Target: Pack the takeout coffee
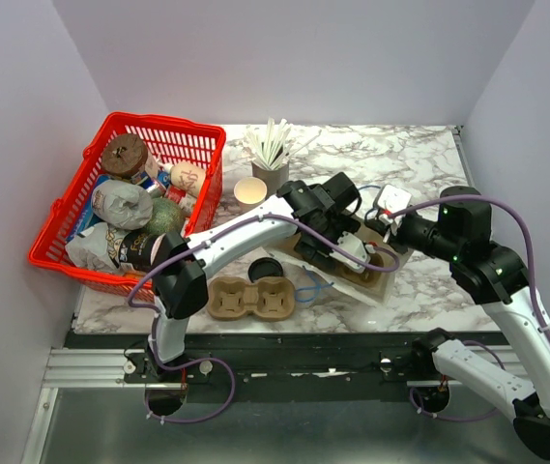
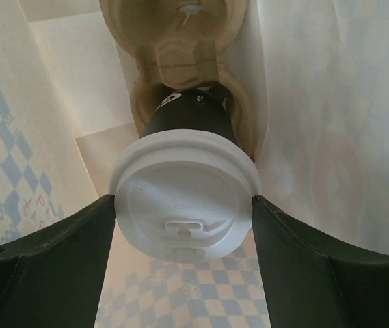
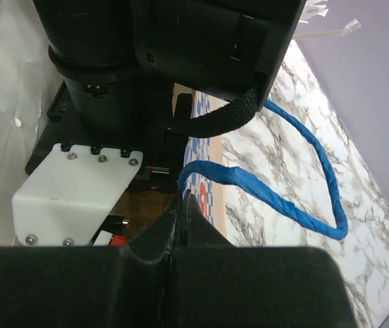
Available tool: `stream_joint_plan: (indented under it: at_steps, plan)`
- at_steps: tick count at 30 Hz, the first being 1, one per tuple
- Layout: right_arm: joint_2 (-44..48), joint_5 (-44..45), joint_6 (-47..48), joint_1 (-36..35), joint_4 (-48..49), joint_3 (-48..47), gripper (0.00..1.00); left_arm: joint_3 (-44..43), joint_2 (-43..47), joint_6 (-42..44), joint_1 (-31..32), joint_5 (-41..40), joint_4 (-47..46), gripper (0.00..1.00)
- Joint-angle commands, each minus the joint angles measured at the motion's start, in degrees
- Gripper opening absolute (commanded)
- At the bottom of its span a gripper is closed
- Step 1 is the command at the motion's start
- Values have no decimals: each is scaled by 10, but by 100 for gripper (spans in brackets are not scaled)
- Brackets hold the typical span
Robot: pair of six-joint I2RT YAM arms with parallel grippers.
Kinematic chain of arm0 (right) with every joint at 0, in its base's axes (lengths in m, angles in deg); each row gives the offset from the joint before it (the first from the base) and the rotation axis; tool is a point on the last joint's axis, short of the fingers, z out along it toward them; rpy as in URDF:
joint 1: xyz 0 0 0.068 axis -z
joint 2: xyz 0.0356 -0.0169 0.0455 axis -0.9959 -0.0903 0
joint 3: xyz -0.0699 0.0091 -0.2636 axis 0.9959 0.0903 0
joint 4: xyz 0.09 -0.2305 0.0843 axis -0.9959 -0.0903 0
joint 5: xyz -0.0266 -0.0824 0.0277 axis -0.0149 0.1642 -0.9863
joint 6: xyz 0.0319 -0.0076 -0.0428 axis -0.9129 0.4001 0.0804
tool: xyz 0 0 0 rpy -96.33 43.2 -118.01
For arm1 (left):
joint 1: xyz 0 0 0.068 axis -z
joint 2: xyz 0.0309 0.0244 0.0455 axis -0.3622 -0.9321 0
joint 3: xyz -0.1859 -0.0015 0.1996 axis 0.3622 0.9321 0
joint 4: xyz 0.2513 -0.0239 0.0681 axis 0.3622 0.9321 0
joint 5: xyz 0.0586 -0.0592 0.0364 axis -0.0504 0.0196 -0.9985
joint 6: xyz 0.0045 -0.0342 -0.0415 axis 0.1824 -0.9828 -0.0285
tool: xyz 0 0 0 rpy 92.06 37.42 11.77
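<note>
Overhead, two robot arms work at a marble table (image 1: 419,159). The left arm stretches across to the middle, its wrist dipped into a white paper bag (image 2: 317,102) printed with blue checks. A red basket (image 1: 62,208) of assorted goods sits far left.

From the left wrist camera, the takeout coffee (image 2: 187,171) fills the view: a dark cup under a white plastic lid, upright, its base seated in the near pocket of a moulded pulp carrier (image 2: 180,41) that lies inside the bag. The far pocket holds no cup. The left gripper (image 2: 184,201) is clamped on the lid, one black finger touching the rim on each side.

The right gripper (image 3: 184,201) has its jaws pressed fully together. A blue cord handle (image 3: 303,157) of the bag loops away from just beside the tips (whether the cord or the bag's edge is pinched between them cannot be told).

Most of the packing looks done, judging by the cup resting in its pocket within the bag. What seems left is to let go of the lid and lift the left arm clear without tipping the cup.

Outside the bag, near the arm bases, lie a second pulp carrier (image 1: 252,298), a separate black lid (image 1: 267,268) and, farther back, a cream paper cup (image 1: 250,190).
</note>
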Motion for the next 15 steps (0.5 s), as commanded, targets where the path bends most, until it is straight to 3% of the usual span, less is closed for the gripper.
stream_joint_plan:
  at_steps: [1, 9, 15]
  plan:
    - [17, -45, -9, -7, 39, -4, 0, -6, -50, 20, -9, 25, 36, 0]
    - [10, -30, -11, -7, 45, -2, 0, 4, -64, -3, -13, 35, -4, 0]
    - [6, 9, -82, -7, 62, 8, 0, 24, -13, -24, -24, 21, -43, 0]
